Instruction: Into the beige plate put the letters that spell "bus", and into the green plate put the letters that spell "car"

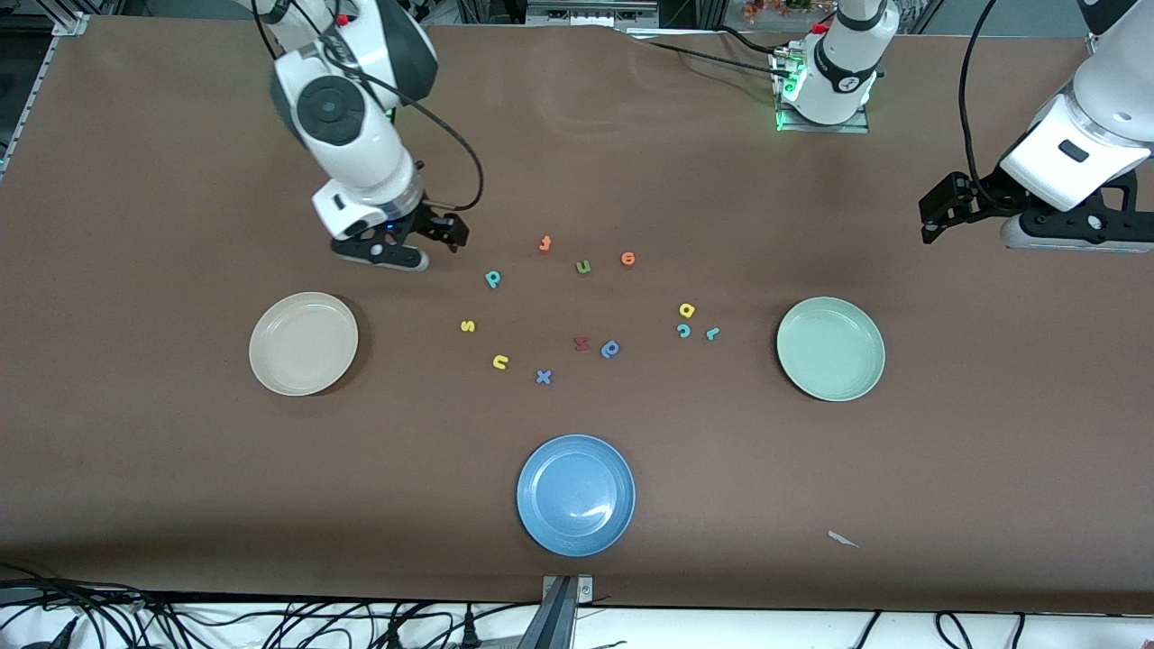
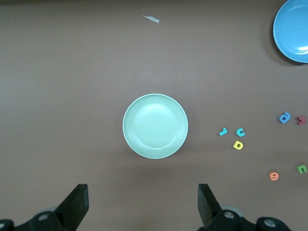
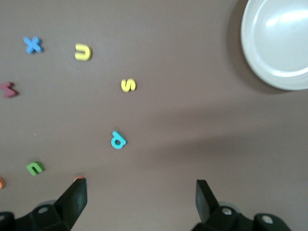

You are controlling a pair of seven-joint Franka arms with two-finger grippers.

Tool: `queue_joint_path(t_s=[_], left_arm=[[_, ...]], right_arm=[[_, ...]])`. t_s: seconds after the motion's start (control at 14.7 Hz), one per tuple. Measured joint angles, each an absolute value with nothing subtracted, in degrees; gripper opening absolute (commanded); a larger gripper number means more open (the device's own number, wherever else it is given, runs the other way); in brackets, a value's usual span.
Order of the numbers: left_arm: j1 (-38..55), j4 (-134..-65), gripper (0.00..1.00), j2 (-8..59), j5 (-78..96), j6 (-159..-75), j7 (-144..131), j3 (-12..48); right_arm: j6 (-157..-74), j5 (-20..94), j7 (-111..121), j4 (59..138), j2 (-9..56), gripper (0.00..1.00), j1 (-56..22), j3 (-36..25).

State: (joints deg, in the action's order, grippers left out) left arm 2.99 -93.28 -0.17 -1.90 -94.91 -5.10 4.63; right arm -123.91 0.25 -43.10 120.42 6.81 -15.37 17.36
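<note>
**Both grippers spread wide and empty, every letter on the table**

The right gripper (image 1: pixel 424 243) hangs with its jaws fully apart and nothing between them, over bare table near the teal b (image 1: pixel 492 278), at the beige plate's end. The left gripper (image 1: pixel 938 212) is likewise wide open and holds nothing; its arm waits above the table's edge at its own end, looking down on the green plate (image 2: pixel 155 126).

No letter lies in a plate. The teal b, the yellow s (image 1: pixel 467 326) and the yellow u (image 1: pixel 500 362) are strung out between the beige plate (image 1: pixel 303 343) and the middle of the table, the u nearest the front camera. The yellow a (image 1: pixel 687 310), teal c (image 1: pixel 683 331) and teal r (image 1: pixel 712 333) sit close together beside the green plate, the a farthest from the front camera.

Among them lie an orange t (image 1: pixel 544 242), a green u (image 1: pixel 582 266), an orange o-shaped letter (image 1: pixel 628 260), a dark red letter (image 1: pixel 582 343), a darker blue letter (image 1: pixel 610 349) and a blue x (image 1: pixel 544 377). The blue plate (image 1: pixel 575 495) sits nearest the front camera.
</note>
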Motion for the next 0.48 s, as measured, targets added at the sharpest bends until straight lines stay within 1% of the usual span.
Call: queue_joint_path(t_s=[0.27, 0.48], left_arm=[[3.6, -93.3, 1.00, 1.5, -1.8, -94.7, -5.1, 4.8], [4.2, -93.4, 1.00, 5.0, -1.7, -93.3, -5.0, 5.5]], right_arm=[[-133.9, 0.2, -47.0, 124.5, 9.9, 1.00, -17.1, 18.2], [-138.4, -0.2, -48.8, 125.2, 13.8, 1.00, -19.6, 18.2]])
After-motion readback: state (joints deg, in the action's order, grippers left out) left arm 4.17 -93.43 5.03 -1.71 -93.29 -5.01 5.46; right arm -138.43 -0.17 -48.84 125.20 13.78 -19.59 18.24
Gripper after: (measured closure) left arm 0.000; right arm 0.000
